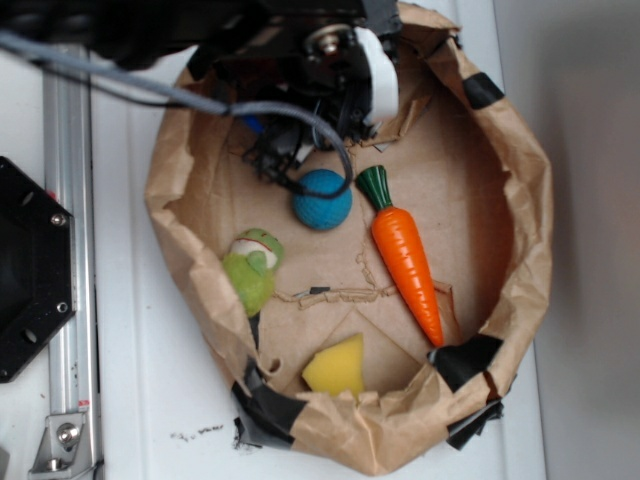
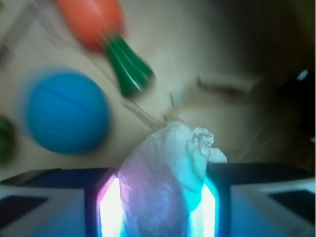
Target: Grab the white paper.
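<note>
You have the gripper point(image 2: 160, 207) clamped on the white paper point(image 2: 165, 177); in the wrist view the wad sits squeezed between the two lit pads and bulges out above them. Overhead, the arm covers the 12 o'clock part of the brown paper bag point(image 1: 520, 250). The blue ball point(image 1: 322, 199) lies near centre, the carrot point(image 1: 405, 255) toward 3 o'clock.

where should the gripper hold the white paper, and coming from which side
Across its bulging middle, coming in along the wrist camera's line of sight, as it sits now. In the wrist view the white paper is already between the two fingers of the gripper, its crumpled peak pointing away from the camera. A soft wad compresses, so squeezing its widest part looks most secure.
</note>
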Available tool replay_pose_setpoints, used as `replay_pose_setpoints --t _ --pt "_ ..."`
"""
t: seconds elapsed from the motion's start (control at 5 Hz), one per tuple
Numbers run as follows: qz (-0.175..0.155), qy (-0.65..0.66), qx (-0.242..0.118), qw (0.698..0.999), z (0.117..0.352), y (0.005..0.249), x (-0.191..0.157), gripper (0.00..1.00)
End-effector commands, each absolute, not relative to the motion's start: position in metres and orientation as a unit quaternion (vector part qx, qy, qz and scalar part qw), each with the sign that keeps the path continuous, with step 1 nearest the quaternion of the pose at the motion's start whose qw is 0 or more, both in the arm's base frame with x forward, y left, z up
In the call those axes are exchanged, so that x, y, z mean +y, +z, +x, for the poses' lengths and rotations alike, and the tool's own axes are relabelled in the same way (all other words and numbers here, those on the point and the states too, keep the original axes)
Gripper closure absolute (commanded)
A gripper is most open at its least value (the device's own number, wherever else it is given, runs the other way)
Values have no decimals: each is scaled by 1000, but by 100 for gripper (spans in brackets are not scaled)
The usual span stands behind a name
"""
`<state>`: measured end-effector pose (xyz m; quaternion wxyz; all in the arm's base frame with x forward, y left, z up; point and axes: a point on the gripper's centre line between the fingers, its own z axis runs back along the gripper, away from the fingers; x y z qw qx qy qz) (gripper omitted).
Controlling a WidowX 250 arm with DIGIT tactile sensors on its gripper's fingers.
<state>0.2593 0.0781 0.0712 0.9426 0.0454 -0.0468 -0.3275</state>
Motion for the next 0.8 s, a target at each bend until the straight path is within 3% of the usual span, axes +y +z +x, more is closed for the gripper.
replay_pose_setpoints --t 0.0,0.2,0.6 --pt "-11 -130 -130 983 265 175 1 100" --pt "-31 -18 -113 993 276 183 -5 100" --pt "-21 61 -126 990 287 176 8 100"
